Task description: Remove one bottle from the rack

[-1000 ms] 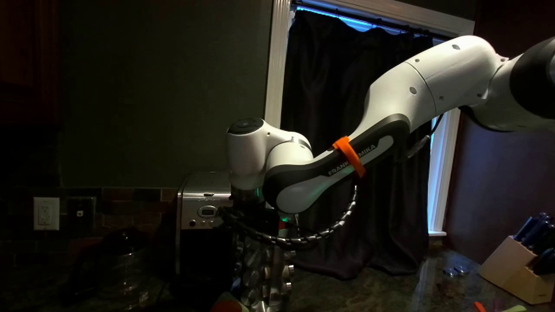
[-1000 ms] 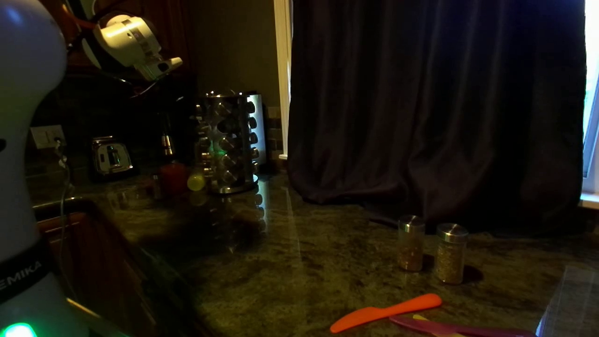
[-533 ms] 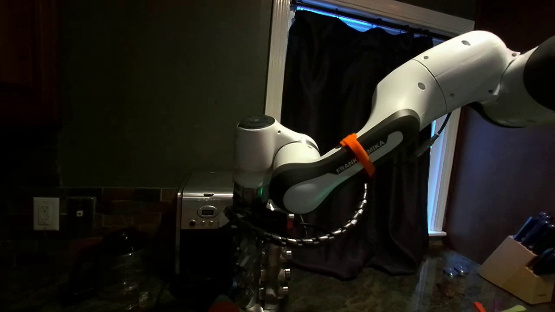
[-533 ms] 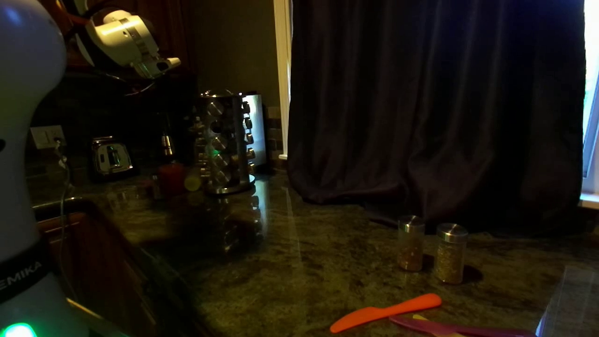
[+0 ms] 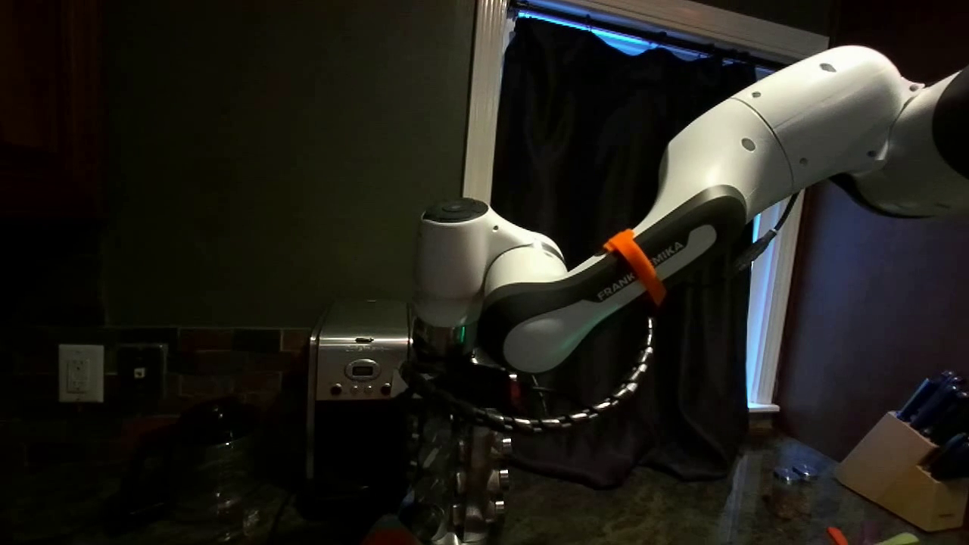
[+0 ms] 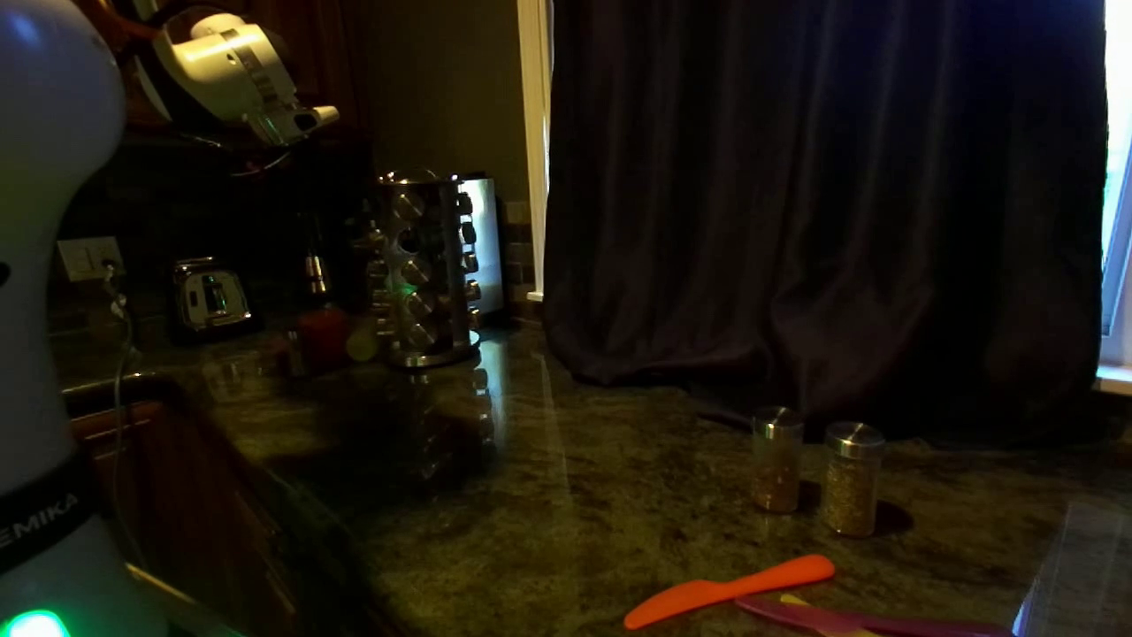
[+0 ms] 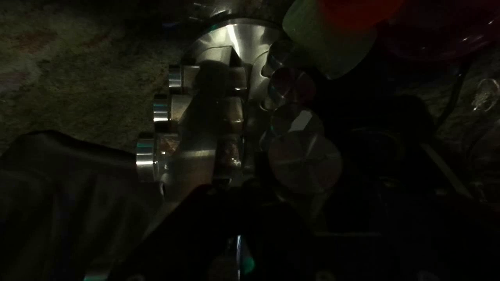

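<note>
Bottles (image 7: 166, 154) in the rack (image 7: 254, 35) lie sideways below my half-open gripper (image 7: 233, 194); I can't tell if it holds any.

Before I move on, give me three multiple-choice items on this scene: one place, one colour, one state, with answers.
1. The rack stands: A) on the floor; B) on the windowsill; C) on the countertop.
2. The band around the arm is: A) orange; B) blue; C) white.
3. The two jars in front of the curtain are: A) lying flat; B) upright; C) stacked.

1 C: an exterior view shows it resting there.
2 A: its orange stands out in an exterior view.
3 B: both stand, metal lids on top.
</note>
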